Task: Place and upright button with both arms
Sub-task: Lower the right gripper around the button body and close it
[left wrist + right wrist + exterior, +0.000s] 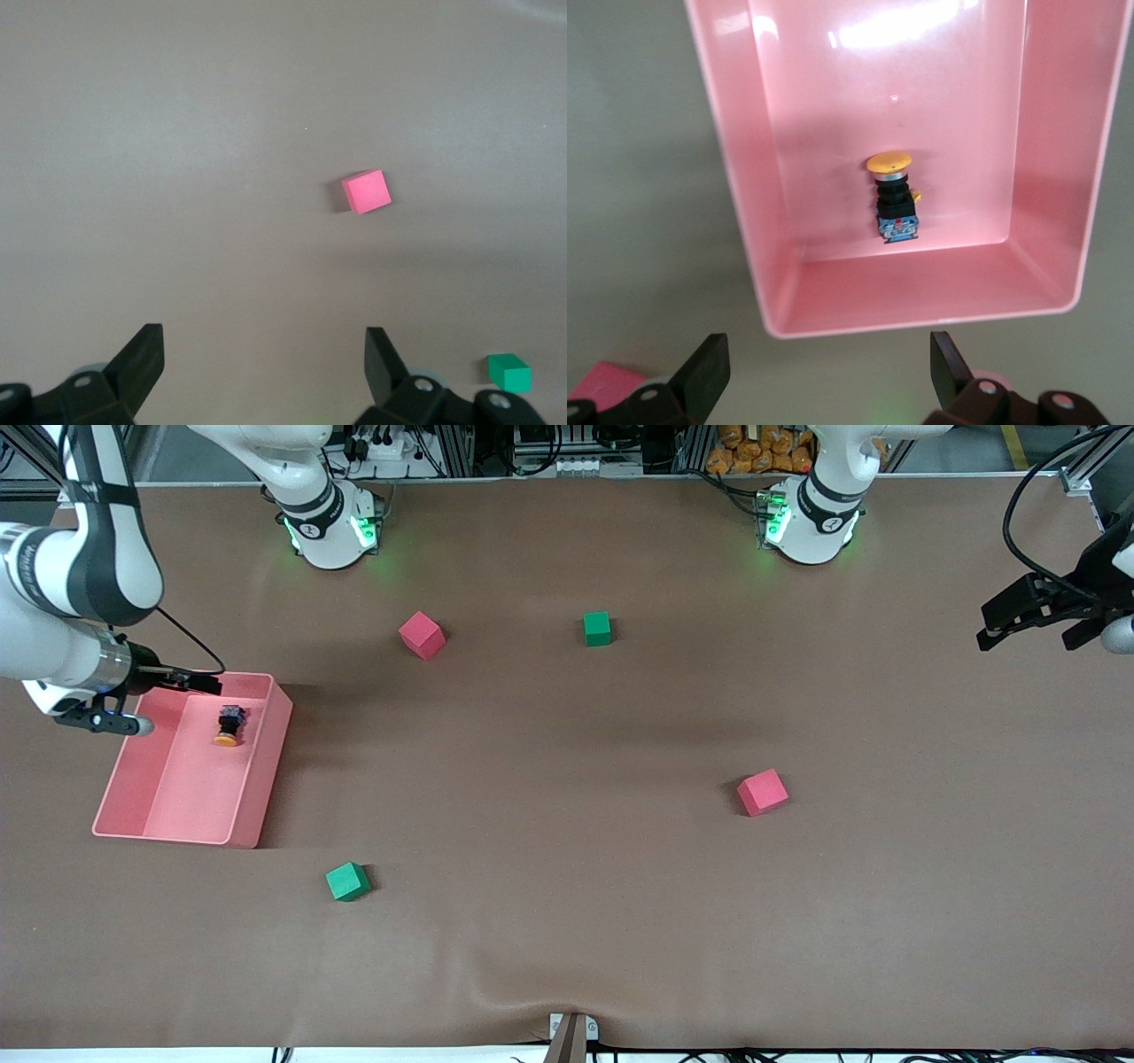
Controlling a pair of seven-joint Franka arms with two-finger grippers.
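pink tray [257,779]: button [229,724] held inside, apparently lying on its side | right gripper [182,682]: spread wide over tray's rim, nothing gripped | left gripper [1032,615]: parked, spread wide

Your right gripper [190,682] hangs at the frame's left edge, fingers spread wide; your left gripper [997,624] waits at the right edge, likewise spread.

A pink tray [257,797] sits on the brown worktop [567,921] toward the right arm's end. Two red cubes [421,635] [762,792] and two green cubes [597,628] [347,881] lie scattered well apart across the worktop's middle.
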